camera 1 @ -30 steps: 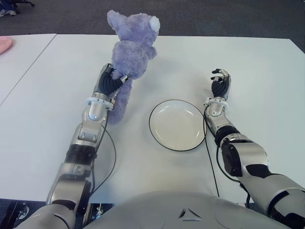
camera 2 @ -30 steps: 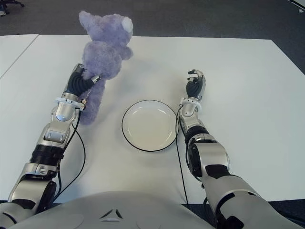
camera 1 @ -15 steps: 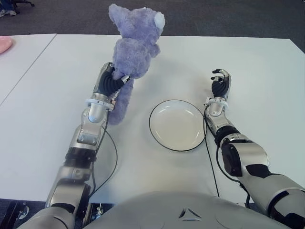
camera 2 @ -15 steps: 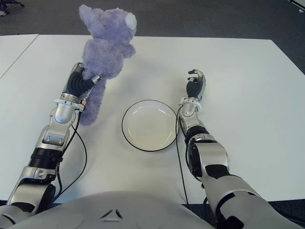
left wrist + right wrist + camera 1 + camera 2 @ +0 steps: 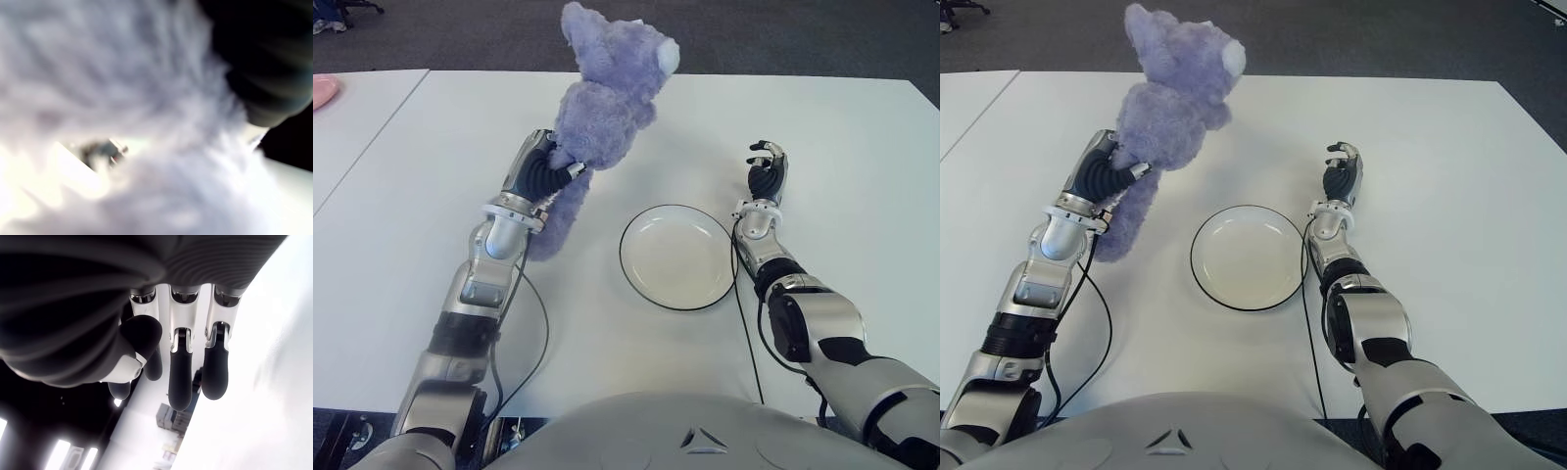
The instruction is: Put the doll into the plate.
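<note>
The fuzzy purple doll point(image 5: 603, 108) hangs upright, tilted, left of the empty black-rimmed white plate point(image 5: 677, 258).

A fuzzy lavender-purple plush doll point(image 5: 603, 108) has a white muzzle patch. Right of the doll, a round cream plate point(image 5: 677, 257) carries a thin black rim on the plain white table point(image 5: 842, 147). Far left of the doll shows a pink dish edge point(image 5: 323, 92).

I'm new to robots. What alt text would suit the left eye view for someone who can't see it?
A robot's left hand holds a purple plush doll up above a white table, left of an empty white plate. Its right hand shows right of the plate, fingers loose, holding nothing.
</note>
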Robot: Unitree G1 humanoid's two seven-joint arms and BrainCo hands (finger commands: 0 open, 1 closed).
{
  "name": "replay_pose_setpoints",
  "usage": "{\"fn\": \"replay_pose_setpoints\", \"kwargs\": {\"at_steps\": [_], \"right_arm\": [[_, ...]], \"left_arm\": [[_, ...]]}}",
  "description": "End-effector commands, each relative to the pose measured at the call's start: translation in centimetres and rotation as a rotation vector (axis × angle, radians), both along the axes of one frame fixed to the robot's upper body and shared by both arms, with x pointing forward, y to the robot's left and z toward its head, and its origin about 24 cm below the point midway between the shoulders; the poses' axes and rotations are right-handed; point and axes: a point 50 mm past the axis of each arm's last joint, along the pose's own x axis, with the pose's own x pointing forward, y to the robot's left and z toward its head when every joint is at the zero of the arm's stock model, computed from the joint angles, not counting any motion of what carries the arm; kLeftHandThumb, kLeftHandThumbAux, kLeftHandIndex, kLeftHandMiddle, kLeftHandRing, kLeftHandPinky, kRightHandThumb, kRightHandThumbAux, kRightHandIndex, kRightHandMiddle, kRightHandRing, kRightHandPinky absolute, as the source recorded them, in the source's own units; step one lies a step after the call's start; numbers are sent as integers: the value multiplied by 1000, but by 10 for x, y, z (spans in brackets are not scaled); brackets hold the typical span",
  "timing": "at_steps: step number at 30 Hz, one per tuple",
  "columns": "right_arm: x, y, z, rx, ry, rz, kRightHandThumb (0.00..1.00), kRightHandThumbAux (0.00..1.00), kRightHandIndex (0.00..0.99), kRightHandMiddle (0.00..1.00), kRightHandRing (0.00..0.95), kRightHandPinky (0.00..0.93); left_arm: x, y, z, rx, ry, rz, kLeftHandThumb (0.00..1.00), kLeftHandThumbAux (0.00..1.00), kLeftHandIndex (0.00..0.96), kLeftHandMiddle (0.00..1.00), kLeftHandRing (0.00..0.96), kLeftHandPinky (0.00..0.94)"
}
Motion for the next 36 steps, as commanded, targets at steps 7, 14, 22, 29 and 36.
{"fn": "replay_pose_setpoints", "kwargs": {"at_steps": [7,14,22,29,36], "right_arm": [[-65,5,-87,37,393,-38,1000,692,370,243,434,502],[-65,7,-86,19,394,-40,1000,692,374,250,435,501],[-65,8,-87,27,397,-38,1000,693,377,249,428,500],[-65,8,-87,30,396,-40,1000,702,381,250,486,392],[-65,9,-87,26,394,-40,1000,697,389,254,466,404]], "left_arm": [[-12,-6,2,86,53,-111,685,722,808,878,880,885],[-20,-11,4,102,21,-159,726,720,816,876,877,878],[-23,-18,5,112,-24,-214,762,711,852,906,896,891],[-27,-28,4,106,-9,-273,769,712,889,938,912,902],[-32,-34,3,92,51,-320,746,721,887,943,910,901]]}}
